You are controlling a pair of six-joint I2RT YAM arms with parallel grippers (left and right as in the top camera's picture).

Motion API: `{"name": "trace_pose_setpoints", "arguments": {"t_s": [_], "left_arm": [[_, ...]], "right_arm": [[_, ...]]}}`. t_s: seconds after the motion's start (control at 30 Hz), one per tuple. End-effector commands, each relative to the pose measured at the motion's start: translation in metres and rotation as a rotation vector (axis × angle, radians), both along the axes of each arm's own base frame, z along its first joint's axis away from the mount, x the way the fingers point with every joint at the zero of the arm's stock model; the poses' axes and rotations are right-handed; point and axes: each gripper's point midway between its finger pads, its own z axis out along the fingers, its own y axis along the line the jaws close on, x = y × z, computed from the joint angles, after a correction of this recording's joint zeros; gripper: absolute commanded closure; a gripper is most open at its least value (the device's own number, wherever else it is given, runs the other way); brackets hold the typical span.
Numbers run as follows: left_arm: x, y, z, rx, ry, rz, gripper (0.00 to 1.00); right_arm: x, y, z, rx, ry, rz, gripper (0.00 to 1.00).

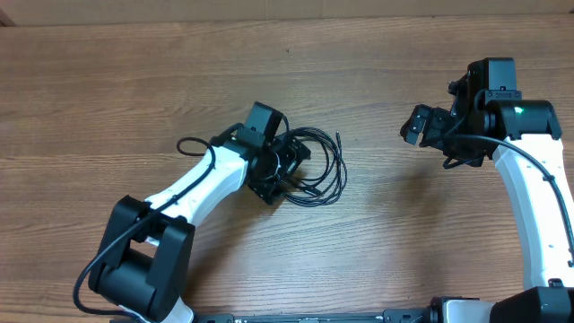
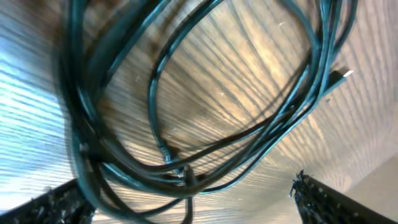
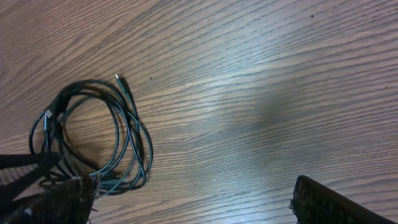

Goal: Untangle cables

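The cables (image 1: 321,169) lie as one coiled bundle of thin black cords on the wooden table, just right of centre. My left gripper (image 1: 289,167) is down at the bundle's left edge. In the left wrist view the cables (image 2: 186,93) fill the frame in overlapping loops, with a silvery plug tip (image 2: 346,74) at the right. My left gripper (image 2: 186,208) is open, and several strands cross between its fingers (image 2: 46,205) close to the left one. My right gripper (image 1: 416,126) is open and holds nothing, well to the right of the bundle. Its wrist view shows the cables (image 3: 93,134) at the far left.
The wooden table (image 1: 386,224) spans every view. A thicker black cable (image 1: 190,144) loops beside the left arm. The right arm's white link (image 1: 529,206) runs down the right side.
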Motion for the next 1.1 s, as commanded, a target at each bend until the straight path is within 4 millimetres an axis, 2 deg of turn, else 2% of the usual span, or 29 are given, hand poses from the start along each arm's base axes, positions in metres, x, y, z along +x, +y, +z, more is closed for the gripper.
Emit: {"name": "trace_pose_setpoints", "arguments": {"t_s": [0.0,0.1,0.2,0.47,0.7,0.97,1.07], "left_arm": [[0.022,0.022,0.046,0.104,-0.155,0.025,0.0],[0.026,0.03,0.063,0.142,-0.206,0.029,0.0],[0.027,0.033,0.068,0.154,-0.224,0.039,0.0],[0.023,0.031,0.057,0.172,-0.198,0.026,0.0],[0.013,0.032,0.049,0.191,-0.135,0.062,0.0],[0.011,0.023,0.049,0.201,-0.138,0.113,0.0],[0.015,0.013,0.046,0.192,-0.159,0.102,0.0]], "right_arm": [[0.001,0.001,0.004,0.006,-0.02,-0.001,0.0],[0.003,0.003,0.005,0.012,-0.028,0.002,0.0],[0.003,0.004,0.006,0.019,-0.029,0.005,0.0],[0.003,0.004,0.006,0.019,-0.029,0.004,0.0],[0.003,0.004,0.006,0.019,-0.029,0.004,0.0],[0.003,0.004,0.006,0.02,-0.029,0.005,0.0],[0.002,0.004,0.005,0.02,-0.028,0.005,0.0]]}}
